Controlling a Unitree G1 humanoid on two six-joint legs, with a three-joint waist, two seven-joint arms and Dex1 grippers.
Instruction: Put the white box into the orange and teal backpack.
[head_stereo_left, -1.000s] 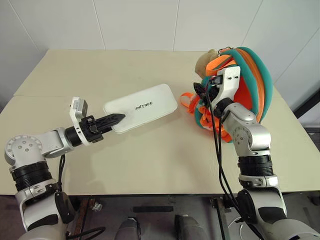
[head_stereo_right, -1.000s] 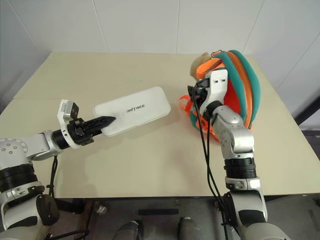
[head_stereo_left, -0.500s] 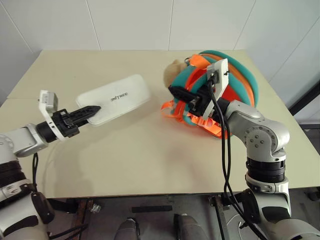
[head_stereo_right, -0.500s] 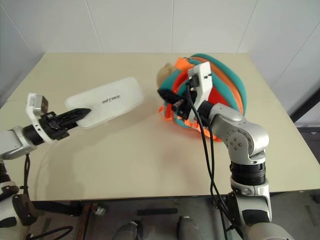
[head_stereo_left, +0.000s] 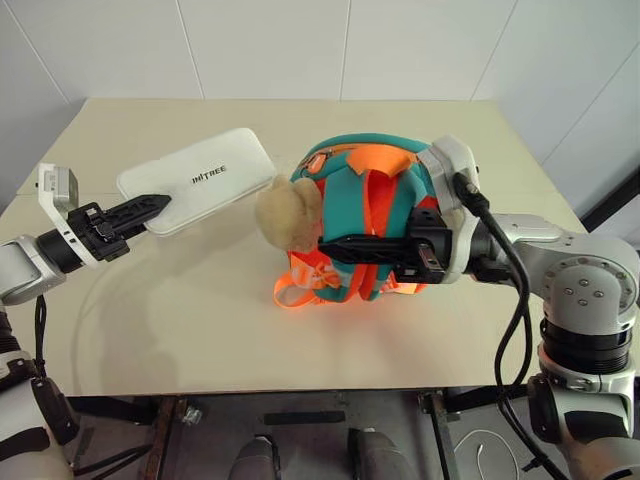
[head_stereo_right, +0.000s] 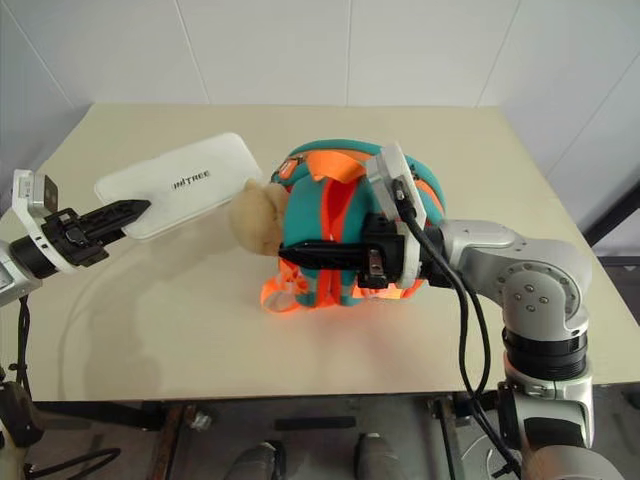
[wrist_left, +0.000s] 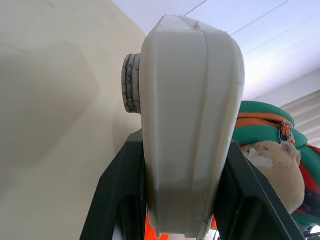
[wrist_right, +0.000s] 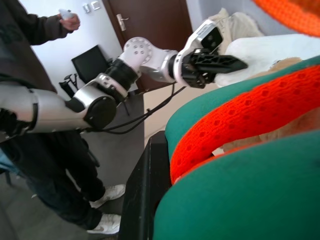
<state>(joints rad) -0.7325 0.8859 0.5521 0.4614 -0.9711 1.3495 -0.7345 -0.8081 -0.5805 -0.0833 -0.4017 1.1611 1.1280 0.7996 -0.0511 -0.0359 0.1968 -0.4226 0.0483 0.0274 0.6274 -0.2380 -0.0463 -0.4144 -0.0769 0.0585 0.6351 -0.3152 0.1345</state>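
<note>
The white box, flat with dark lettering, is held off the table at the left, and my left gripper is shut on its near end. In the left wrist view the box stands edge-on between the black fingers. The orange and teal backpack sits at the table's middle with a beige plush toy on its left side. My right gripper points left across the backpack's front, shut on its fabric. The right wrist view has teal and orange panels pressed close against it.
The cream table has bare surface in front of and behind the backpack. Loose orange straps trail at the backpack's lower left. A person stands beyond the table's left side, holding a small controller.
My right gripper swung left and back toward me, dragging and turning the backpack to the table's middle. The left arm carried the box further left and slightly up.
</note>
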